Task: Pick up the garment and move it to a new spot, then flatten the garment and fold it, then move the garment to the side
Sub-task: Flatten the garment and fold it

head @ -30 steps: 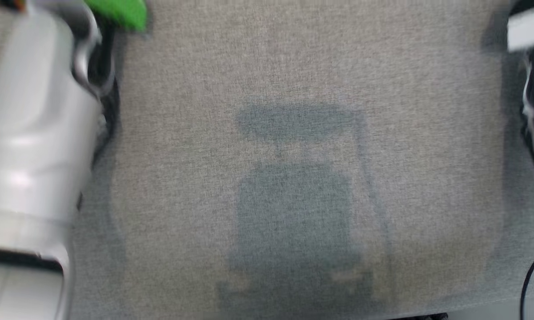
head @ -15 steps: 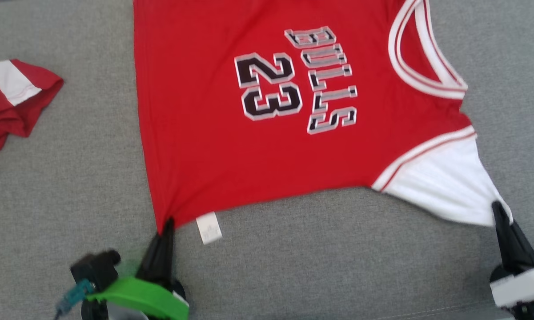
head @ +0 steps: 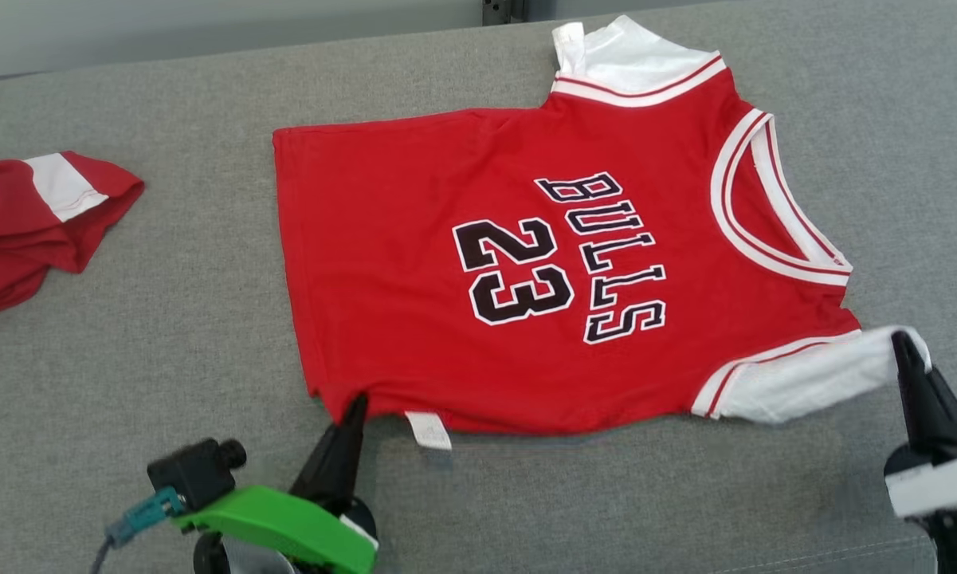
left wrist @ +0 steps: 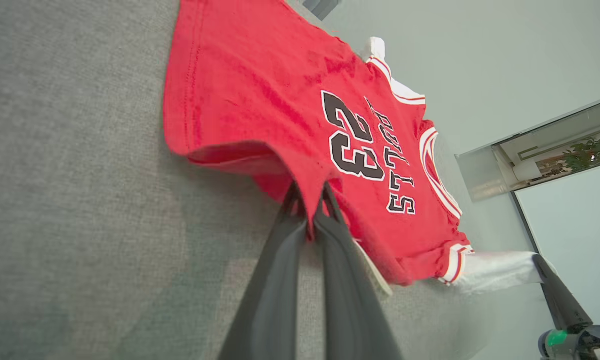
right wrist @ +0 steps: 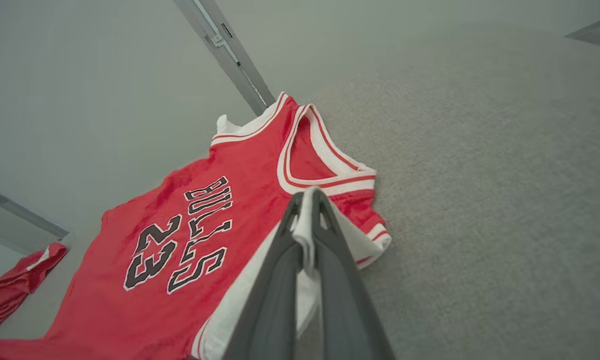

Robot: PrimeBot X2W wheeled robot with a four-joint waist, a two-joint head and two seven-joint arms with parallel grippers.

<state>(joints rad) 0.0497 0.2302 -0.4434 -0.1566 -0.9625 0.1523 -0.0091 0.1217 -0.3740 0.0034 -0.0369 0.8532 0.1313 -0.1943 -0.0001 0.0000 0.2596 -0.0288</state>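
Note:
The garment is a red jersey with white sleeves and "BULLS 23" in black, spread face up across the grey surface, neck toward the right. My left gripper is shut on its near hem corner; in the left wrist view the red cloth is pinched between the dark fingers. My right gripper is shut on the near white sleeve's end. From the right wrist, the white sleeve cloth shows clamped between the fingertips, with the garment stretching away behind.
A second red and white garment lies crumpled at the left edge of the grey surface. A pale wall runs behind the far edge. A small black camera on a green mount sits on my left wrist.
The head view has swung from blurred bare grey surface to the spread jersey, which now sits lower in the picture with its far sleeve showing. Both grippers keep their hold.

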